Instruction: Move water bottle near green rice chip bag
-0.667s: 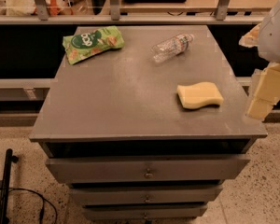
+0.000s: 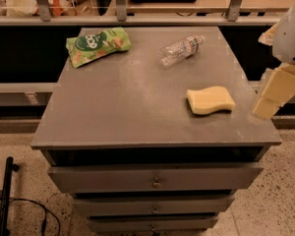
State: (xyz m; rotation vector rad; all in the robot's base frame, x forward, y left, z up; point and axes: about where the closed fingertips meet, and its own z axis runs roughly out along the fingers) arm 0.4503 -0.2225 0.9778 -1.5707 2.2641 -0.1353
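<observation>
The water bottle [image 2: 182,48], clear with a pale label, lies on its side at the back right of the grey cabinet top [image 2: 132,107]. The green rice chip bag [image 2: 97,44] lies flat at the back left corner. The gripper [image 2: 278,90] hangs at the right edge of the view, beside the cabinet's right edge and well apart from the bottle, with a cream-coloured finger pointing down.
A yellow wavy sponge [image 2: 210,100] lies on the right part of the top, between the gripper and the middle. The cabinet has several drawers [image 2: 156,180] at its front. A rail and shelf [image 2: 147,19] run behind it. A black cable [image 2: 10,200] lies on the floor at left.
The gripper has shifted slightly; it stays at the right edge, the bottle, bag and sponge have not moved.
</observation>
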